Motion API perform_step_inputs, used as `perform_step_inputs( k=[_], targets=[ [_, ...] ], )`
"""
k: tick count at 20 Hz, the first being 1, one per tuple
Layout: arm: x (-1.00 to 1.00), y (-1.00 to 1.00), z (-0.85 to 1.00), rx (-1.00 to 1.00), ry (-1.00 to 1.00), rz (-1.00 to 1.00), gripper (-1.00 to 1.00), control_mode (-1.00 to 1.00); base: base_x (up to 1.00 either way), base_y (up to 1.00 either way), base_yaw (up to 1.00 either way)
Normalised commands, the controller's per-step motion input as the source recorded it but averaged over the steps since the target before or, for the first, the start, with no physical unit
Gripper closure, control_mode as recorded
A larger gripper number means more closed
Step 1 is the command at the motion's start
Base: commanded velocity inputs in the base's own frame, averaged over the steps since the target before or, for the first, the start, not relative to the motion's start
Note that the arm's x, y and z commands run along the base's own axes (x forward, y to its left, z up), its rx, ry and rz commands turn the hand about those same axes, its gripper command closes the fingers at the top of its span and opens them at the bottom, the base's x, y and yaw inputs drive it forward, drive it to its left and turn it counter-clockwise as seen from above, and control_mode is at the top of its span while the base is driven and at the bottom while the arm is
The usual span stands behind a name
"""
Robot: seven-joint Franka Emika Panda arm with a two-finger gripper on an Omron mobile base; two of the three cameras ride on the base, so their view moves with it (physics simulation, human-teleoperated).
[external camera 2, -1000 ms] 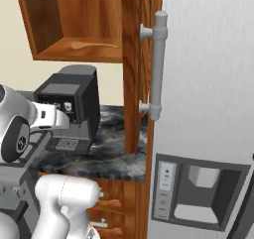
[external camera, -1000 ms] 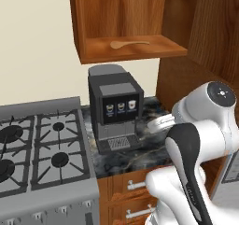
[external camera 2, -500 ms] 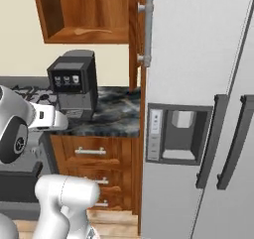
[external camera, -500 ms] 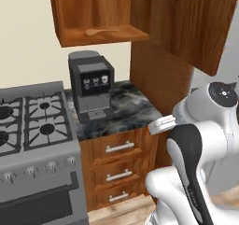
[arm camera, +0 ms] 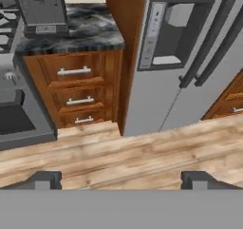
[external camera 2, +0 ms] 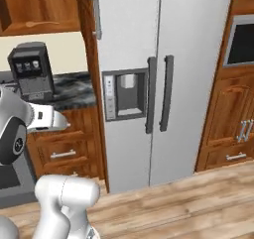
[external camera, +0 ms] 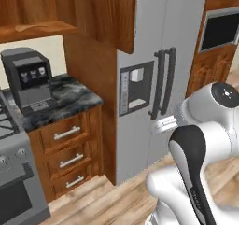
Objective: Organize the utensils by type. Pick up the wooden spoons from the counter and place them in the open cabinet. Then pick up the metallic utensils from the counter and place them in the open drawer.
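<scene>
1. One wooden spoon point(external camera: 29, 28) lies on the floor of the open cabinet point(external camera: 37, 32), high at the left, above the coffee machine point(external camera: 28, 79); in the right base view it shows as a pale shape point(external camera 2: 37, 23) on the same shelf.
2. The marble tabletop point(external camera: 74, 98) carries the coffee machine, with closed wooden drawers point(external camera: 67, 133) beneath it.
3. The gripper point(arm camera: 121, 180) hangs well apart from the tabletop, over the wooden floor point(arm camera: 118, 157), its jaws spread fully wide and holding nothing.
4. Beside the tabletop stands a grey refrigerator point(external camera 2: 149, 84) with a dispenser point(external camera 2: 124, 94); the stove point(external camera: 9, 172) is left of the drawers.
</scene>
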Motion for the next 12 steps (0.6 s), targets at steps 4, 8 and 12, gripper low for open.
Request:
perform_step_inputs(
  k=[4, 8, 12],
  targets=[
    [0.0, 0.0, 0.0, 0.0, 0.0, 0.0, -1.0, 1.0, -0.22, 0.02, -1.0],
    [0.0, 0.0, 0.0, 0.0, 0.0, 0.0, -1.0, 1.0, 0.0, 0.03, -1.0],
    [0.0, 0.0, 0.0, 0.0, 0.0, 0.0, -1.0, 1.0, 0.0, 0.03, -1.0]
  ],
)
